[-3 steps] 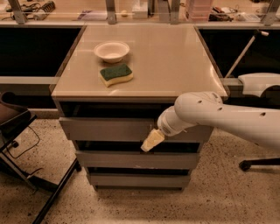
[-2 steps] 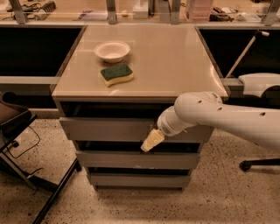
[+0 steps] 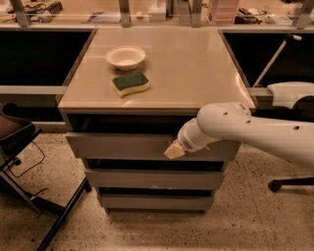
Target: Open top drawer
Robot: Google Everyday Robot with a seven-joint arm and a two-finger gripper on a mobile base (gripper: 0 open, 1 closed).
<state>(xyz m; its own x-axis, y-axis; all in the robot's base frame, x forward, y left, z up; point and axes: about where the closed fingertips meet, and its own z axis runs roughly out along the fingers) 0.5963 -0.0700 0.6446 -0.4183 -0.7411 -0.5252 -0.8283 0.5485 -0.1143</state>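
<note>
While gripper [image 3: 175, 149] sits at top drawer [image 3: 122, 146] front, right of centre | drawer runs left-right under tabletop [image 3: 196, 73], looks slightly out | pull likely straight toward camera | grip state: cannot tell

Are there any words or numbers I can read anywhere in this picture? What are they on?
None can be read.
Clutter on the back counter: any print is too blurred to read.
Bowl, sponge, top drawer: no writing shows.
Robot's hand, at the top drawer's front: no label shows.
</note>
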